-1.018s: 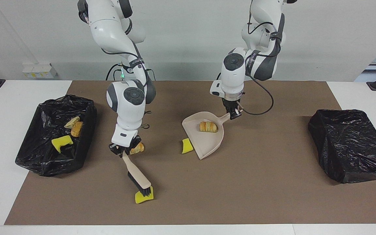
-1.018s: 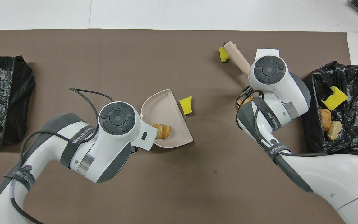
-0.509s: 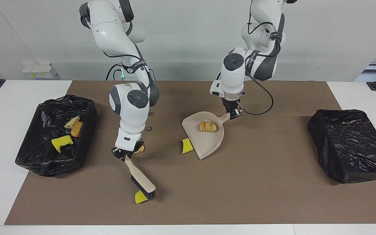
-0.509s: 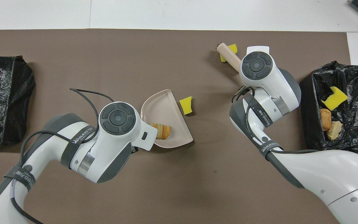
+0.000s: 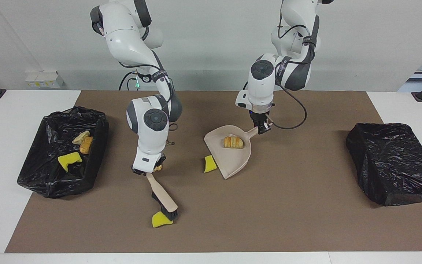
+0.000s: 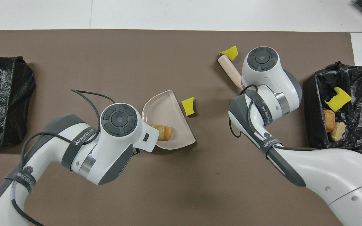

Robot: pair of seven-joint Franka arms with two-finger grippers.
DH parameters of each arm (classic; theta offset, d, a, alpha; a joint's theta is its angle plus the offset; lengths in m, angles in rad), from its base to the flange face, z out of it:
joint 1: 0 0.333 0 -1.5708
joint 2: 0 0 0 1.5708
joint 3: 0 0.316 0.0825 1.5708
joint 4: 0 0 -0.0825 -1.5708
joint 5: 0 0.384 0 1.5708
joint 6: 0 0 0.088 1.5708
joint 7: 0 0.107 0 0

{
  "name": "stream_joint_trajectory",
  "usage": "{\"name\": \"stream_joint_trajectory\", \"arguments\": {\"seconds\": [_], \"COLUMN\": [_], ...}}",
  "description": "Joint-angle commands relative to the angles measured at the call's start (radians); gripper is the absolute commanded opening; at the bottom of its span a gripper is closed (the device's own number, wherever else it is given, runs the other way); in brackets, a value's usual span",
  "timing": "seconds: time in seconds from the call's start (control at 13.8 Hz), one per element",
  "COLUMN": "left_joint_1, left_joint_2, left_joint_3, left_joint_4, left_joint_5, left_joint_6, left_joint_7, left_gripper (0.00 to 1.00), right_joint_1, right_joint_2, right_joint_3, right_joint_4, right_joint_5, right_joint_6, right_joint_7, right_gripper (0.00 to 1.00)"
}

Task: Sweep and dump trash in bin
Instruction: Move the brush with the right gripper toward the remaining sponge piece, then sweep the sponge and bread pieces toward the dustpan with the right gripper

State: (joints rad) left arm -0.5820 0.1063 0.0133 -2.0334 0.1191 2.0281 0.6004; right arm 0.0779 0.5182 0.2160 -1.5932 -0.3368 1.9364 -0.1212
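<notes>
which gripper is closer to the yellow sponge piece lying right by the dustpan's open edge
Left. The left gripper holds the dustpan by its handle, and the sponge piece lies against that pan's open edge. The right gripper holds the brush toward the right arm's end.

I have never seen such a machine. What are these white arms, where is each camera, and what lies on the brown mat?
These are two robot arms at a table. One camera faces them; the other looks down from above them. The right gripper holds a brush against a yellow sponge piece. The left gripper holds a dustpan with a croissant-like piece in it; another sponge piece lies at its edge. An open bin lined in black already holds three pieces. A second black-wrapped bin stands at the left arm's end.
</notes>
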Motion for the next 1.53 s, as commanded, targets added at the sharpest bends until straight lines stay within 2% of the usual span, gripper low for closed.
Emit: {"name": "stream_joint_trajectory", "arguments": {"seconds": [0.0, 0.29, 0.58, 0.8, 0.95, 1.16, 1.31, 1.45], "left_joint_1": [-0.01, -0.009, -0.009, -0.007, -0.007, -0.007, -0.007, -0.005], "left_joint_2": [-0.016, -0.016, -0.017, -0.017, -0.019, -0.019, -0.019, -0.019], "left_joint_3": [0.004, 0.004, 0.004, 0.004, 0.004, 0.004, 0.004, 0.004], "left_joint_4": [-0.024, -0.024, -0.031, -0.031, -0.033, -0.034, -0.034, -0.034], "left_joint_5": [0.008, 0.008, 0.008, 0.008, 0.008, 0.008, 0.008, 0.008], "left_joint_6": [0.003, 0.004, 0.004, 0.007, 0.004, 0.004, 0.006, 0.006], "left_joint_7": [-0.014, -0.014, -0.014, -0.013, -0.013, -0.013, -0.013, -0.013], "left_gripper": [0.0, 0.0, 0.0, 0.0, 0.0, 0.0, 0.0, 0.0], "right_joint_1": [-0.013, -0.067, -0.125, -0.19, -0.231, -0.247, -0.244, -0.202], "right_joint_2": [-0.061, -0.165, -0.199, -0.237, -0.318, -0.403, -0.394, -0.345], "right_joint_3": [0.022, 0.022, 0.013, 0.013, 0.011, 0.011, 0.013, 0.014], "right_joint_4": [-0.002, -0.002, -0.007, -0.104, -0.279, -0.447, -0.493, -0.481], "right_joint_5": [0.161, 0.347, 0.334, 0.239, 0.236, 0.236, 0.236, 0.214], "right_joint_6": [-0.14, -0.318, -0.35, -0.257, -0.113, -0.013, 0.048, 0.072], "right_joint_7": [-0.072, -0.161, -0.199, -0.17, -0.112, 0.026, 0.13, 0.252], "right_gripper": [0.0, 0.0, 0.0, 0.0, 0.0, 0.0, 0.0, 0.0]}}
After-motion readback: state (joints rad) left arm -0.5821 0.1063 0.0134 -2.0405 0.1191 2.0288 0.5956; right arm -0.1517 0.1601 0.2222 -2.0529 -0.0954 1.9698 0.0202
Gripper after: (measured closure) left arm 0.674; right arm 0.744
